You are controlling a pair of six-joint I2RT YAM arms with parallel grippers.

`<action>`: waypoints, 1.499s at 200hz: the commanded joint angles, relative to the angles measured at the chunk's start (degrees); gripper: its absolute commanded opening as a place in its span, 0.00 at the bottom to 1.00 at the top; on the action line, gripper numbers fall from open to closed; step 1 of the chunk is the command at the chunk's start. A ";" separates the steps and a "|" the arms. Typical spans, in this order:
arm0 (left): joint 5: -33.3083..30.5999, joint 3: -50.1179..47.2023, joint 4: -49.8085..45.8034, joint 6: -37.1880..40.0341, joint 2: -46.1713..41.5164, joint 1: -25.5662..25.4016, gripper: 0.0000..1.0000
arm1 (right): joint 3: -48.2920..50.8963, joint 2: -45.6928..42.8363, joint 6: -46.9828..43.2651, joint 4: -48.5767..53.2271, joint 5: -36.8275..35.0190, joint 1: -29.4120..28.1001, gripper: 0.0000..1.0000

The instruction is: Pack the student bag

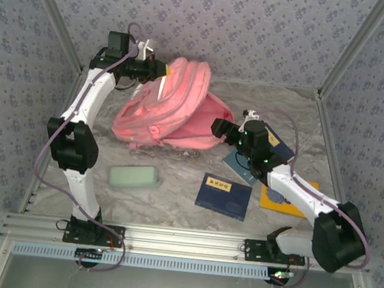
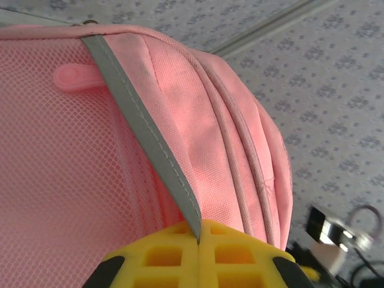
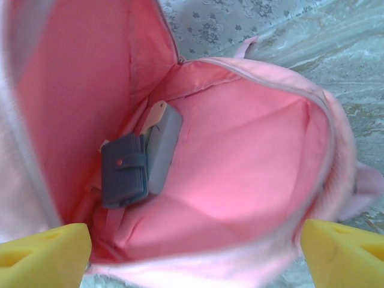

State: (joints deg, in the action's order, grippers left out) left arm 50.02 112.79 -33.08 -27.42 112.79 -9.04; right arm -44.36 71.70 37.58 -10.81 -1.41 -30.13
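Two grippers, one student bag [image 1: 175, 108], lying at the back of the table [image 1: 175, 176]. Left gripper [image 2: 198, 237]: clamped on the bag's grey trim [image 2: 144, 138], flap raised; we would hold it high and taut so the mouth gapes. Right gripper [image 3: 192, 252]: fingers [image 3: 45, 249] wide apart, empty, poised just at that mouth, bag directly ahead, a wallet [image 3: 124, 171] and grey case [image 3: 163, 147] inside.

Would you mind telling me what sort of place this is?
Probably a robot-lab test booth, not a real room: patterned walls on an aluminium frame, a marble-look tabletop, and the left arm and right arm bolted to a rail.
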 commanded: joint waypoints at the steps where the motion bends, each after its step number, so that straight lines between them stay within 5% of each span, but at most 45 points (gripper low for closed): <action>1: -2.76 3.05 -4.22 3.15 2.70 -2.00 0.05 | 1.56 -3.23 -6.33 7.59 -5.46 -1.41 0.92; 23: -3.77 3.12 -5.04 3.65 3.95 -3.64 0.03 | 2.18 -4.20 -12.00 7.65 -3.39 -3.26 0.91; 56: -3.82 3.75 -6.93 3.47 5.39 -4.49 0.00 | 0.69 -1.09 -32.69 5.09 -3.01 -15.85 0.89; 110: -2.47 0.36 -6.23 3.86 5.38 -5.24 0.00 | -4.72 13.51 -58.25 -0.80 15.54 -26.81 0.96; 161: -2.01 -8.12 5.91 -4.01 1.74 -5.71 0.00 | -13.79 28.38 -66.45 2.55 19.83 -27.23 1.00; 300: 1.61 -13.10 14.49 -10.20 0.81 -6.52 0.00 | -28.18 43.52 -63.82 7.21 21.61 -28.26 1.00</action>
State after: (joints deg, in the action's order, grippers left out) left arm 48.90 99.92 -22.98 -36.12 116.57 -15.97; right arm -69.82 112.88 -27.66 -7.03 17.69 -57.65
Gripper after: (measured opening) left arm 0.041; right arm 0.999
